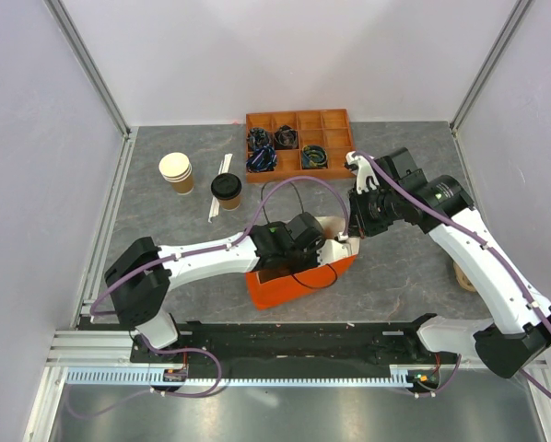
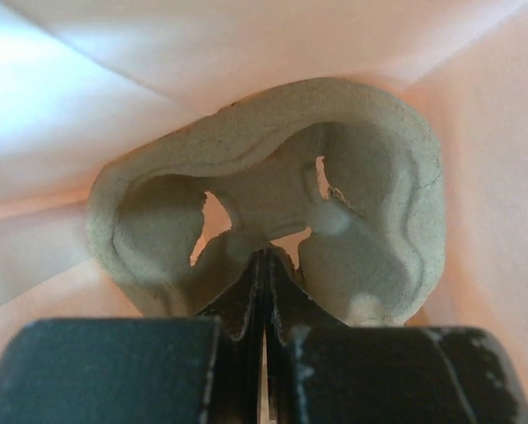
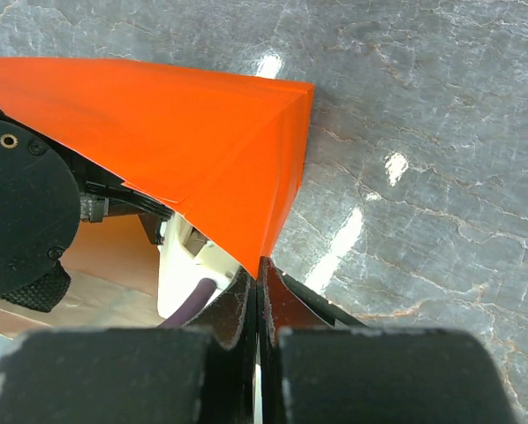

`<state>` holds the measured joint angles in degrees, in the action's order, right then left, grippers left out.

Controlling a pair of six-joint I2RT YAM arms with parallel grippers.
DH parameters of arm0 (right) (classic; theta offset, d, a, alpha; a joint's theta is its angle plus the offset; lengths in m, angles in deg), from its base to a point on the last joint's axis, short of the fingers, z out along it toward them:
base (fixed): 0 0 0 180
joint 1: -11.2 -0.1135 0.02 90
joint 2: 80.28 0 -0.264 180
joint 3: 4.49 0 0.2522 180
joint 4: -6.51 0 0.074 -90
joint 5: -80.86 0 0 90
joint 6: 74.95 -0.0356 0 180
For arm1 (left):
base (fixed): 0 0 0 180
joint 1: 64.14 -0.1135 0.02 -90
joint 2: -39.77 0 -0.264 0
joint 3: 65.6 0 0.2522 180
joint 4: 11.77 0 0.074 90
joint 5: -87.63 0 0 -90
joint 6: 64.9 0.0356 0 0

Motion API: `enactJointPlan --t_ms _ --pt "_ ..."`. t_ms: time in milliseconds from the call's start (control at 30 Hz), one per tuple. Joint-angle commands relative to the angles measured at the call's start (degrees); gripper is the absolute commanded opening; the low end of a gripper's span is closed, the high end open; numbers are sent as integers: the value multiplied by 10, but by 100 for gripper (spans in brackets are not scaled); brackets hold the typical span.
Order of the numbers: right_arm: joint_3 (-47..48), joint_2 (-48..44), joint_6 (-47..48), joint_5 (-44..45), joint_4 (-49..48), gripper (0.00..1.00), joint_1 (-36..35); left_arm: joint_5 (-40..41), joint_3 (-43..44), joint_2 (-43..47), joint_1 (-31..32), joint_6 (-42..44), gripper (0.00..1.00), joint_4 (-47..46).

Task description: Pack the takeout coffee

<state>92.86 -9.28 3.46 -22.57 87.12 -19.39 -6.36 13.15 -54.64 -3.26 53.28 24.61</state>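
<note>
The takeout coffee (image 1: 226, 191), a tan cup with a black lid, stands upright on the table at the back left, away from both grippers. An orange paper bag (image 1: 294, 281) lies open in front of the arms. My left gripper (image 1: 329, 249) reaches inside the bag and is shut over the middle of a grey pulp cup carrier (image 2: 273, 190); its jaws are pressed together (image 2: 264, 265). My right gripper (image 1: 354, 236) is shut on the bag's upper rim (image 3: 260, 274), holding the orange bag (image 3: 202, 132) open.
A stack of lidless tan cups (image 1: 176, 172) stands left of the coffee, with a white wrapped stick (image 1: 219, 189) between them. An orange compartment tray (image 1: 298, 120) with dark items sits at the back. A tan object (image 1: 463, 274) lies at the right behind the right arm.
</note>
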Motion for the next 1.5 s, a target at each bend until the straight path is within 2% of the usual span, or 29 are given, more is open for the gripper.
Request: enactJointPlan --t_ms 0,200,400,567,700,1000,1233,1467 --pt "42 -22 -27 -19 -49 0 -4 7 -13 -19 1 2 2 74" --pt "43 -23 -28 -28 -50 0 -4 20 0 -44 1 -3 2 80" --pt "30 -25 -21 -32 -51 0 -4 -15 3 72 -2 -23 2 -22" --pt "18 -28 -21 -30 -57 0 -3 -17 22 110 -2 -48 2 -65" --pt "14 -32 -24 -27 -59 0 -4 -30 -5 133 -2 -57 2 -102" --pt "17 -35 -20 -21 -56 0 -3 0 -11 72 0 -23 2 -40" --pt "18 -34 -19 -17 -54 0 -4 17 -31 6 -1 12 2 -19" --pt "18 -29 -16 -12 -53 0 -3 11 -39 -23 -5 31 2 -9"
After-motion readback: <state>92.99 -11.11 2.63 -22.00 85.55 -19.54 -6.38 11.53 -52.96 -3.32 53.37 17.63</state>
